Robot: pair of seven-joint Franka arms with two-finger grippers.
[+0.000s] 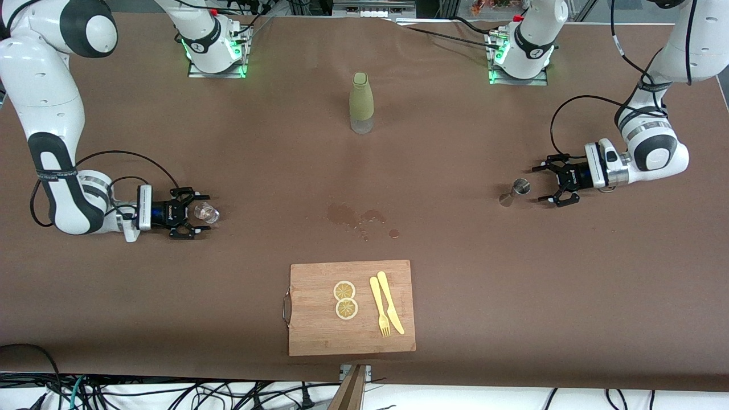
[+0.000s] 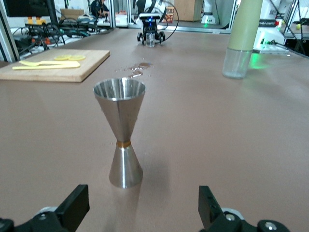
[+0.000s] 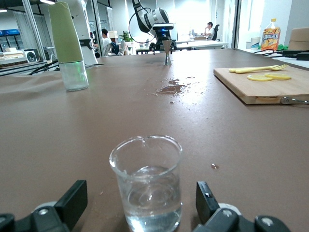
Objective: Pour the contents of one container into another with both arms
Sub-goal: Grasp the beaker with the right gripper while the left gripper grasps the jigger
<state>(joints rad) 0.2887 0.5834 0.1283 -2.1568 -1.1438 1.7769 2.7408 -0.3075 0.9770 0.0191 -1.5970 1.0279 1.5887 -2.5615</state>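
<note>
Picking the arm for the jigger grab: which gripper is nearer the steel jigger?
Left. The left gripper sits open right beside the steel jigger, which stands just outside its fingers; the right gripper is at the table's right-arm end, around the glass beaker.

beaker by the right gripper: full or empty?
Partly filled. The right wrist view shows the beaker upright on the table with clear liquid in its lower part, between the open fingers of the right gripper.

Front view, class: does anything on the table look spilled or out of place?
Yes. A wet patch darkens the brown table near its middle, between the bottle and the cutting board, with small droplets beside it. It looks like spilled liquid.
</note>
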